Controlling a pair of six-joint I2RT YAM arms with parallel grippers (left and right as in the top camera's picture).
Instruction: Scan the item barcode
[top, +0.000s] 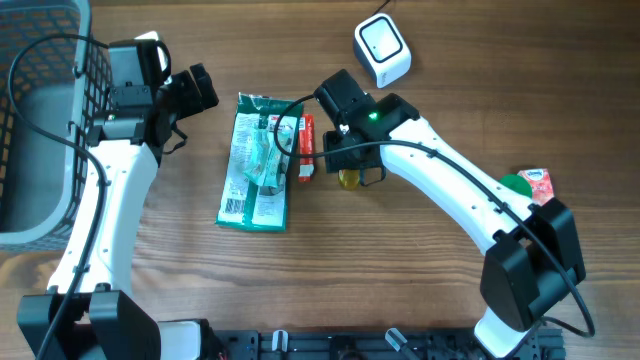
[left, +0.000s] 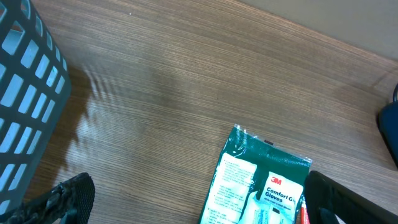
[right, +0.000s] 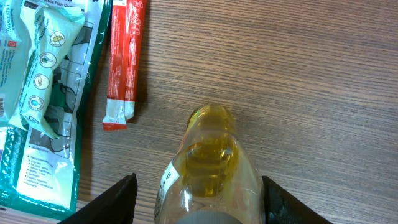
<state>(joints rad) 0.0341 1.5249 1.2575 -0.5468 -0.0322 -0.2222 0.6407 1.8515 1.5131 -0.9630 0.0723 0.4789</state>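
A small clear bottle of yellow liquid (right: 208, 168) stands upright on the wooden table, its cap end toward the camera. My right gripper (right: 199, 196) straddles it with the jaws open. The right finger (right: 286, 202) is close against the glass, while a gap shows beside the left finger (right: 115, 202). From overhead the bottle (top: 349, 179) peeks out under that gripper (top: 345, 165). The white barcode scanner (top: 383, 48) stands at the back. My left gripper (top: 200, 88) hangs open and empty, above the table left of the green gloves packet (left: 261, 186).
A red sachet (right: 123, 59) lies between the gloves packet (top: 256, 162) and the bottle. A grey wire basket (top: 40, 120) fills the left edge. A red carton (top: 537, 183) and a green disc (top: 515, 185) sit by the right arm's base.
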